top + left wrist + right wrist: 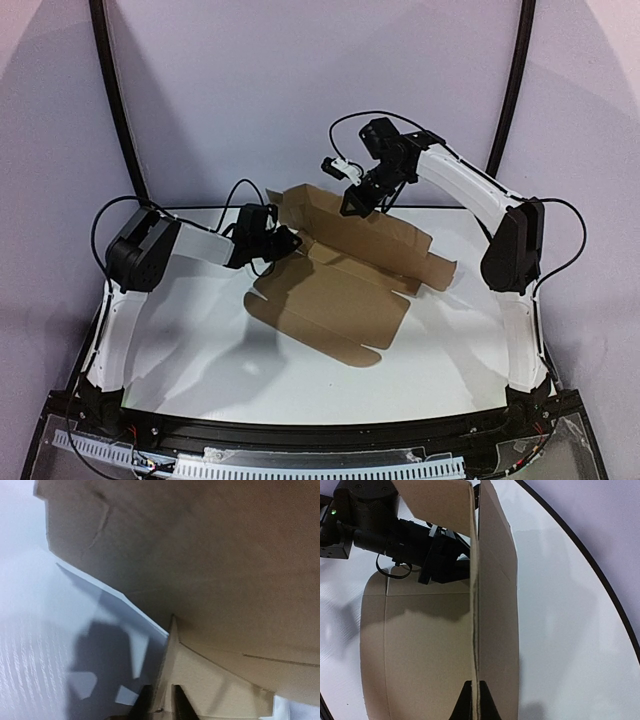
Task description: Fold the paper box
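Observation:
The paper box is brown die-cut cardboard lying mid-table, its base panel flat and its far wall raised. My left gripper is at the box's left edge. In the left wrist view its two dark fingers stand a little apart on either side of a thin upright flap, so the left gripper is slightly open around it. My right gripper is above the far wall. In the right wrist view the right gripper pinches the top edge of the doubled upright wall, shut on it. The flat panel lies to the wall's left.
The white table has a black curved rim on its far side and a black front rail near the arm bases. The left arm's black wrist and cables sit close behind the upright wall.

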